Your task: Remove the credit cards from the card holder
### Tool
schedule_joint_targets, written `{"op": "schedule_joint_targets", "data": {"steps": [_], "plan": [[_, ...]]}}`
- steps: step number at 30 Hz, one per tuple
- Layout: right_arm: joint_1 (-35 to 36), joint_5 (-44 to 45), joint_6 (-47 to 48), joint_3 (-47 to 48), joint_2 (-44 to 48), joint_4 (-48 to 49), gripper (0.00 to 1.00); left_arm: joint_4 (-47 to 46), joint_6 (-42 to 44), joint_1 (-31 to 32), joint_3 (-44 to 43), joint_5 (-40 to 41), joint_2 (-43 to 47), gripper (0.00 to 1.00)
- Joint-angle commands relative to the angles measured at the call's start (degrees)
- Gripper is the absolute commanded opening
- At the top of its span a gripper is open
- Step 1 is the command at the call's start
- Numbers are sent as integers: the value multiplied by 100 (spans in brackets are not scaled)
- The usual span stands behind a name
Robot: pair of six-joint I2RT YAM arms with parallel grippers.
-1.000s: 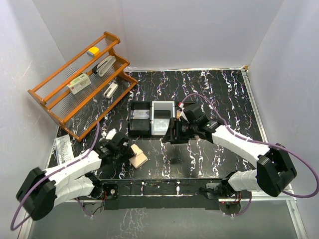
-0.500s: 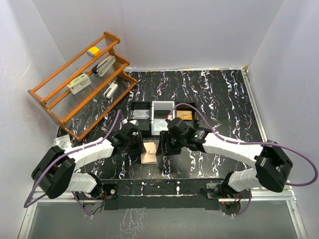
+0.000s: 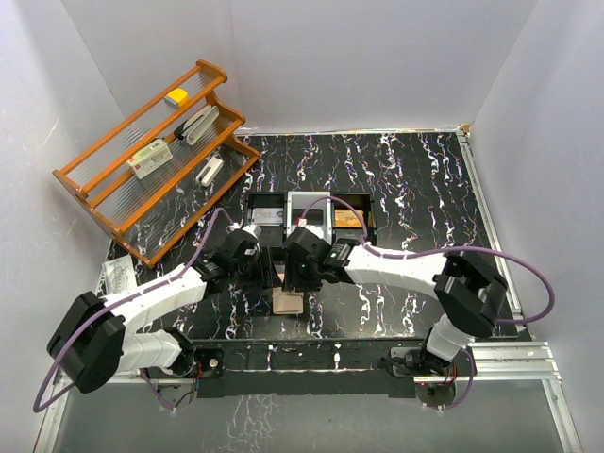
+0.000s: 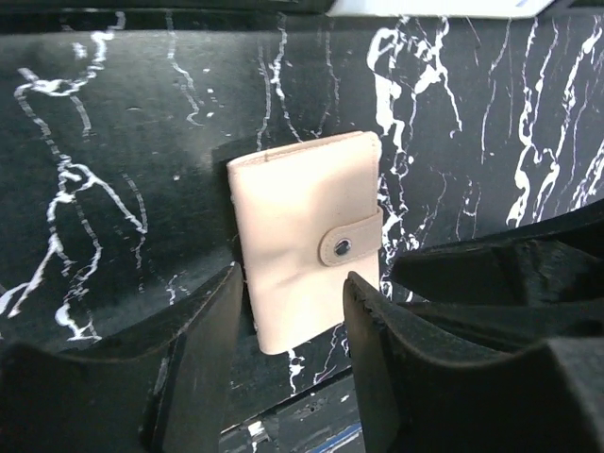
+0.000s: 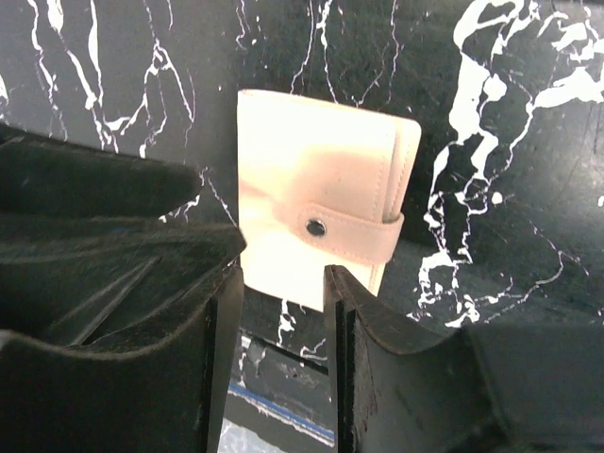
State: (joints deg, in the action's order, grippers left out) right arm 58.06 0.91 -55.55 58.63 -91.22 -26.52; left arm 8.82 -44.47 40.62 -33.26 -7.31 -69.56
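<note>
Closed beige leather bifold card holder [image 4: 307,236] lies flat on black marble table [image 4: 113,113], under both arms. Your left gripper [image 4: 293,283] and right gripper [image 5: 283,274]: spread, empty. Likely light, soft, slidey; pin one cover, lift snap tab [image 4: 349,241].

Your top cam looks down from high up over the whole table [image 3: 425,189]; both wrist cams sit close, staring down at the same card holder [image 4: 302,236].
</note>
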Motion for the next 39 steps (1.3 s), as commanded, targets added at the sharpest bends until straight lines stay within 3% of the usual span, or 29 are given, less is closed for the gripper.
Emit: {"op": "schedule_joint_targets", "data": {"steps": [1, 5, 12, 21, 32, 39], "plan": [[108, 472, -144, 543, -275, -277, 37, 725, -329, -15, 28, 555, 305, 42], [109, 502, -32, 720, -455, -335, 36, 1087, -760, -15, 134, 1065, 668, 40], [126, 603, 342, 1320, -1070, -838, 36, 692, -1045, -16, 473, 876, 993, 46], [249, 985, 510, 2111, -1845, -2040, 35, 808, -1034, -11, 409, 809, 773, 45], [248, 990, 620, 2334, -1383, -2205, 39, 533, -1085, -17, 522, 604, 762, 45], [249, 1204, 385, 2004, -1403, -2386, 39, 143, -1020, -13, 581, 301, 562, 48]]}}
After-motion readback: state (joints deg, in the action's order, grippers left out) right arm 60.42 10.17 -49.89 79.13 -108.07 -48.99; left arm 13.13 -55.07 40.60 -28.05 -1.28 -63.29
